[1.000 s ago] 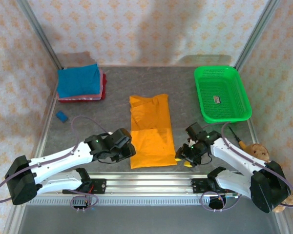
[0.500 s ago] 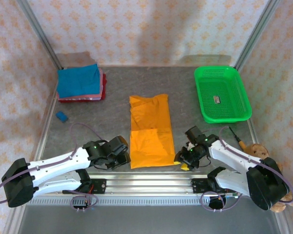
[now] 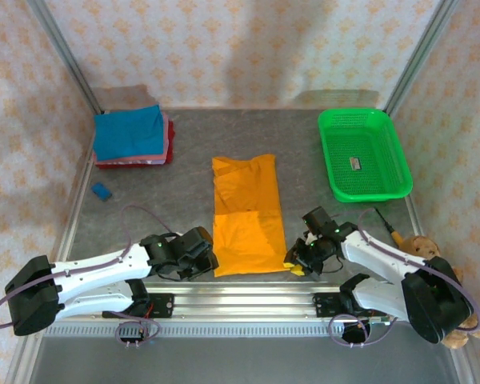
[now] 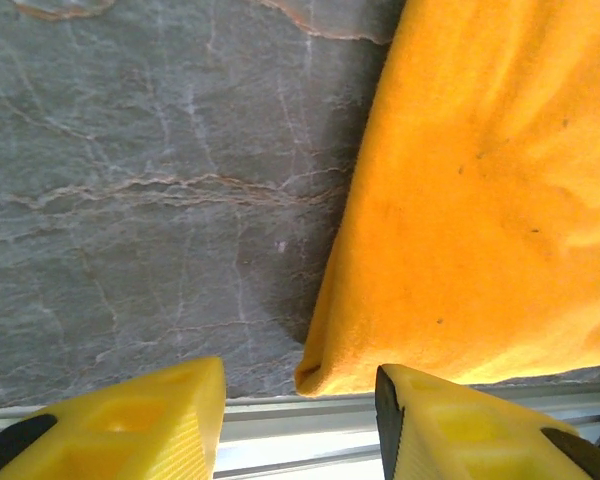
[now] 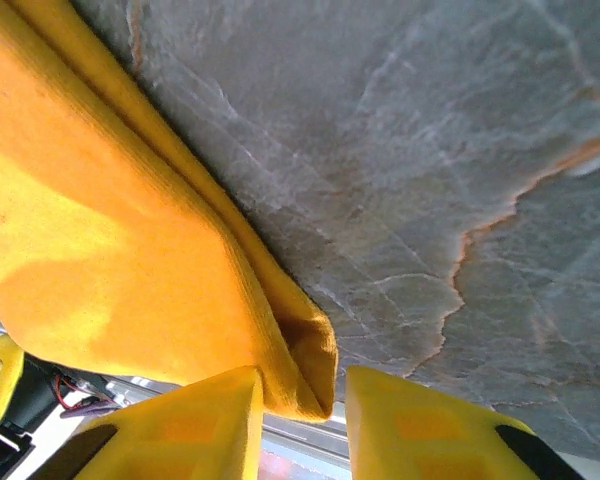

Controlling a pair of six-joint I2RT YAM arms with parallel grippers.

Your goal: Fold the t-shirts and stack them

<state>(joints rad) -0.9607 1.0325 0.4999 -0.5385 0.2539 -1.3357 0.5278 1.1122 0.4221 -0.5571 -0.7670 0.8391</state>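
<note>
T-shirt (image 3: pixel 245 216) in bright orange lies folded into a long strip at the middle of the desk (image 3: pixel 184 184), its near end doubled over. The left pincer (image 4: pixel 300 400) stands spread at the strip's near left corner, which lies between its fingers unpinched. The right pincer (image 5: pixel 302 395) stands narrow about the near right corner, and whether it bites the cloth I cannot tell. A blue t-shirt (image 3: pixel 128 132) tops a stack at the desk's far left corner.
</note>
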